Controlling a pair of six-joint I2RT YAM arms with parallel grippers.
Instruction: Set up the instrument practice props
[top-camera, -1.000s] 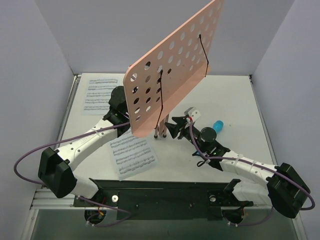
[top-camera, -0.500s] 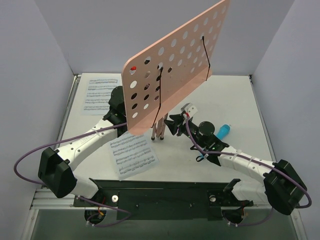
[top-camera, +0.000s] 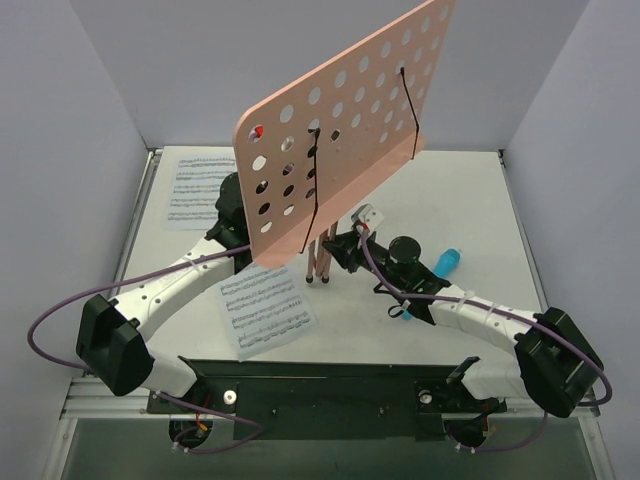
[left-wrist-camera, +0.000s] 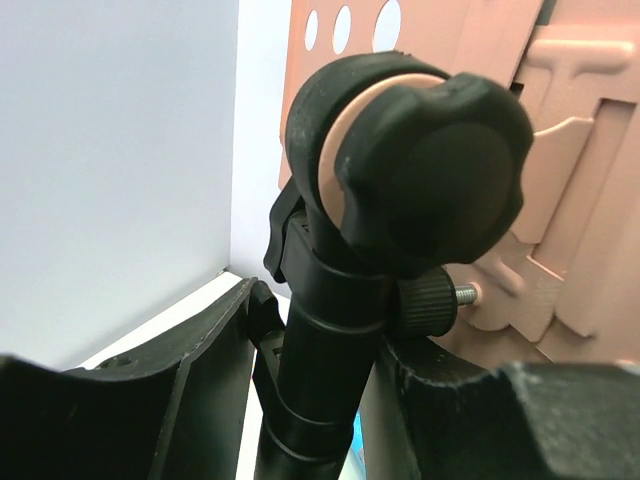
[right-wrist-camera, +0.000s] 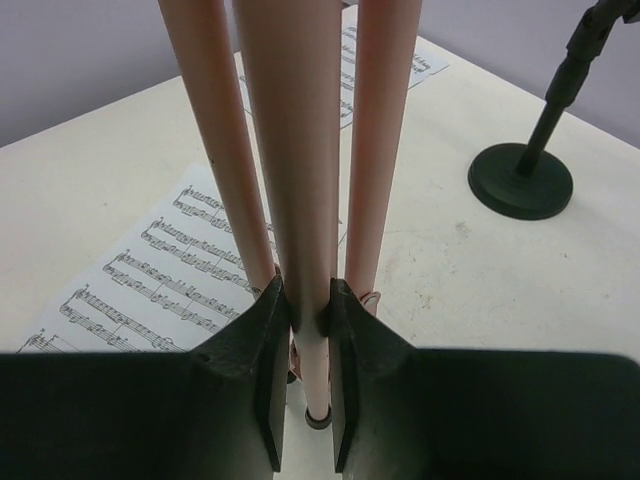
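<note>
The pink perforated desk (top-camera: 345, 120) with two black wire page-holders stands tilted above the table on its folded pink tripod (top-camera: 320, 262). My left gripper (left-wrist-camera: 325, 400) is behind the desk, shut on the stand's black upper shaft (left-wrist-camera: 330, 340) just below a black knob (left-wrist-camera: 430, 170). My right gripper (right-wrist-camera: 310, 320) is shut on the middle pink leg (right-wrist-camera: 295, 150) well above its foot; it shows in the top view as well, right gripper (top-camera: 338, 252). One sheet-music page (top-camera: 265, 308) lies in front of the legs, another page (top-camera: 200, 190) at the back left.
A black round-based microphone stand (top-camera: 410, 250) stands behind the tripod, hidden by the desk in the top view. A blue object (top-camera: 447, 262) lies beside my right arm. White walls close in the table on three sides.
My right gripper has moved left to the tripod and closed on its middle leg. The desk has swung a little to the left. The left gripper keeps its hold.
</note>
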